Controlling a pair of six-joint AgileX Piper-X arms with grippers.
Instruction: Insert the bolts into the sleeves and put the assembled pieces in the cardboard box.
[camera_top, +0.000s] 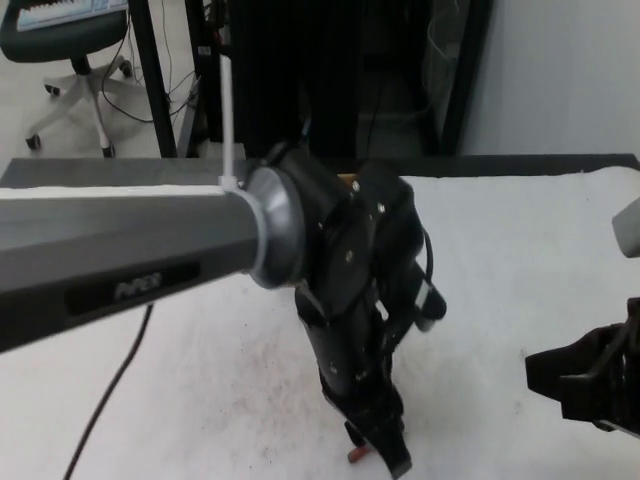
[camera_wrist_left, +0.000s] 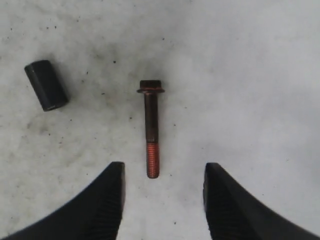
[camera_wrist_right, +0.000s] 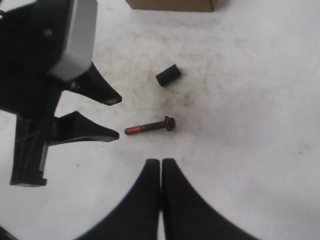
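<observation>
Left wrist view showed the left gripper (camera_wrist_left: 164, 200) spread wide, holding nothing. The bolt (camera_wrist_left: 151, 130) lay flat on the white bench (camera_wrist_left: 250, 75), its threaded end pointing into the gap between the fingers. The black sleeve (camera_wrist_left: 46, 85) lay near the bolt's head, apart from it. The right gripper (camera_wrist_right: 161, 200) was closed on nothing.

Bolt (camera_wrist_left: 151, 131): dark shank, flanged hex head, coppery-red thread. It lies flat and loose, with the threaded end pointing left at my left claw (camera_wrist_right: 119, 117).
Sleeve (camera_wrist_left: 46, 85): short black tube, on its side, a little farther off than the bolt's head and apart from it.
Box (camera_wrist_right: 170, 5): brown cardboard, far beyond the sleeve. I see just its near wall.
</observation>
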